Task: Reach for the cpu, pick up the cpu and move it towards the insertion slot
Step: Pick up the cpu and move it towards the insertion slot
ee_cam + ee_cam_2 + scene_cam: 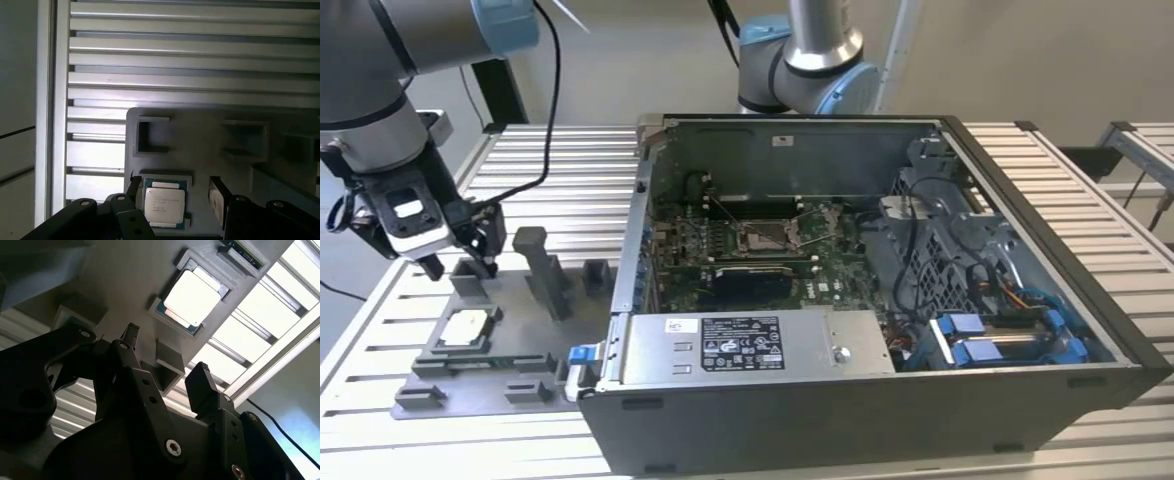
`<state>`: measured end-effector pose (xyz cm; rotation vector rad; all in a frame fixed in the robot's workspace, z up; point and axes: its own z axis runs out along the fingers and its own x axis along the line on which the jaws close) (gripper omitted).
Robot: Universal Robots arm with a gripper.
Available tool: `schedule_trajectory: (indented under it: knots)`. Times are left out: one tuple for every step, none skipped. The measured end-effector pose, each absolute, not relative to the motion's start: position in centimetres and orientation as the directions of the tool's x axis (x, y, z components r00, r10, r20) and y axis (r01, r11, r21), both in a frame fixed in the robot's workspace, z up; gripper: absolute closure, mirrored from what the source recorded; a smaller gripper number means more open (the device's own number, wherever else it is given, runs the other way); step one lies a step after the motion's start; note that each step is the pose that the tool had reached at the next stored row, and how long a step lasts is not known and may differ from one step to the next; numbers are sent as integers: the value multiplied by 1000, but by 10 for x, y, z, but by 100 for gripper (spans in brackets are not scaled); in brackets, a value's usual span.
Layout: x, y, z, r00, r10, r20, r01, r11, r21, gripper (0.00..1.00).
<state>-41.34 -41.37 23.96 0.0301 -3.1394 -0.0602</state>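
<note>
First wrist view makes the risk plain. The black two-fingered gripper (175, 192) has its jaws spread wide and nothing in its grasp. The small square cpu with the pale silver top (164, 202) sits in a shallow recess of the flat grey plastic fixture plate (200, 135), with a raised lip around it. I judge that a descent slightly off centre could land one fingertip (132, 186) on that lip or on the chip's top face rather than beside its edge. That could tip the chip in its pocket or scrape it. So thin a part (it offers little edge to bite on) could also slip from a shallow pinch. In the exterior view the upright grey blocks (531, 255) of the fixture stand just beside the fingers, so a sideways drift could knock them.

The cpu lies past the fingertips and apart from them, roughly on the line between the two fingers, and neither touches it. In the second wrist view it shows ahead of the open fingers (131, 335).

Farther off, well apart from the fingers, the square metal-framed insertion slot (765, 237) sits on the green circuit board (838, 283) inside the open dark computer case (854, 420).
</note>
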Motion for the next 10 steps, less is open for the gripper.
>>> schedule_trajectory:
  knots:
    - [-413,-414,239,-1000,-19,1,-19,999,38,0]
    - [-413,-414,239,-1000,-19,1,-19,999,38,0]
    - [-413,-414,238,-1000,-19,2,-19,999,39,0]
    - [-413,-414,237,-1000,-19,3,-19,999,39,0]
    - [-414,-415,236,-1000,-19,5,-19,999,38,0]
    - [-414,-417,235,-1000,-19,6,-19,999,38,0]
    - [-414,-419,234,-1000,-19,7,-19,999,39,0]
    - [-414,-420,233,-1000,-19,7,-19,999,38,0]
    - [-414,-422,232,-1000,-19,8,-19,999,38,0]
    - [-414,-422,231,-1000,-19,8,-19,999,39,0]
